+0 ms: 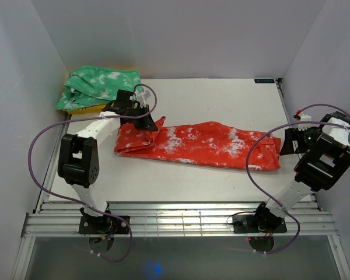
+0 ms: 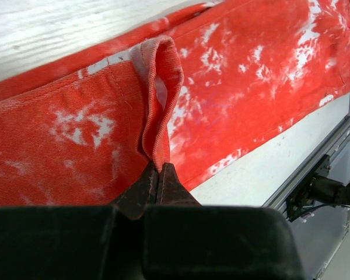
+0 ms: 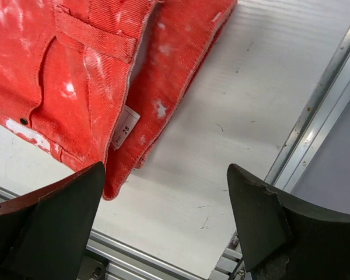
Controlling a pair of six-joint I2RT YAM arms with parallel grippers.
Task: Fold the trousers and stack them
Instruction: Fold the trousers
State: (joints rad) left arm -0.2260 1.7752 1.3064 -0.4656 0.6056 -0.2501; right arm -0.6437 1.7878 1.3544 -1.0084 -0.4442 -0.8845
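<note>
The red-orange tie-dye trousers [image 1: 198,144] lie lengthwise across the middle of the table, folded along their length. My left gripper [image 1: 144,121] sits at their left end, shut on a pinched-up fold of the hem [image 2: 160,105]. My right gripper [image 1: 289,142] is open and empty just beyond the waist end at the right. In the right wrist view the waistband with its size label [image 3: 126,125] lies between and beyond my spread fingers [image 3: 58,221].
A green white-mottled garment [image 1: 99,84] lies on a yellow cloth [image 1: 88,109] at the back left corner. A metal rail [image 1: 181,221] runs along the table's near edge. Grey walls enclose the left, back and right sides.
</note>
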